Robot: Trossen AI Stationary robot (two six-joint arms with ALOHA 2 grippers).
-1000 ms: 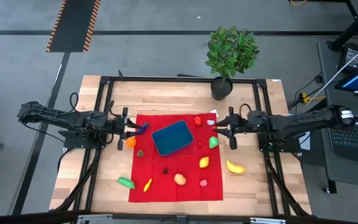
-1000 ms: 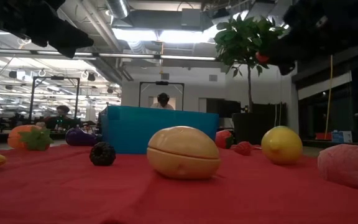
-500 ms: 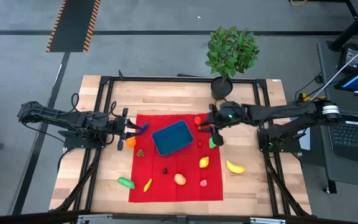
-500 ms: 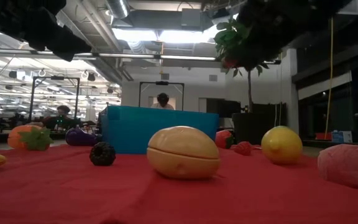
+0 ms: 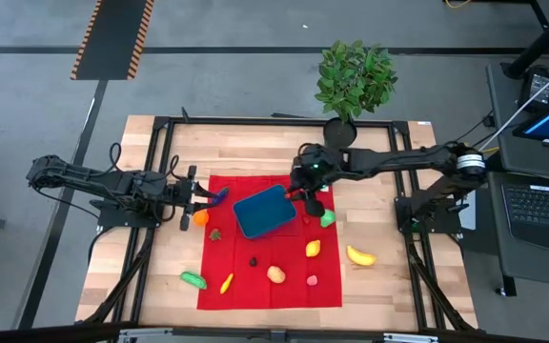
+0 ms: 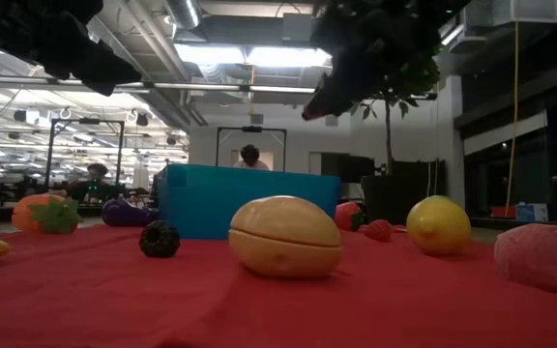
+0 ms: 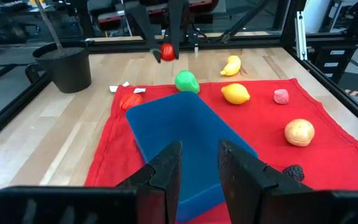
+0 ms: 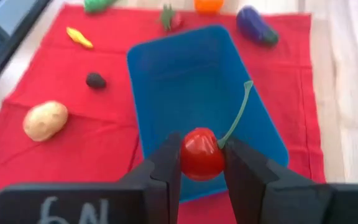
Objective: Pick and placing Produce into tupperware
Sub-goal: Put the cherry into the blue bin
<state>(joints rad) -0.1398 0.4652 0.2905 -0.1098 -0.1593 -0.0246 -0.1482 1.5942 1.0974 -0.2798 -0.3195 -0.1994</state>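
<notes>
Cherry point(image 8: 201, 154), glossy red, thin green stem, clamped in right tool point(image 8: 202, 163) above near edge of tupperware point(image 5: 265, 211): smooth blue rounded-rectangle tub on red cloth point(image 5: 284, 286). Left tool point(image 7: 197, 168) beside tub, fingers narrow, empty. Tub interior hidden in low view.

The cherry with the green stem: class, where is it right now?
The cherry is clamped in the right gripper, held in the air at the near edge of the empty blue container, right of centre in the high view.

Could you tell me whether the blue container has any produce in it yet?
Empty. The right wrist view shows the tupperware's bare blue floor; the cherry is held above it in the right gripper.
</notes>
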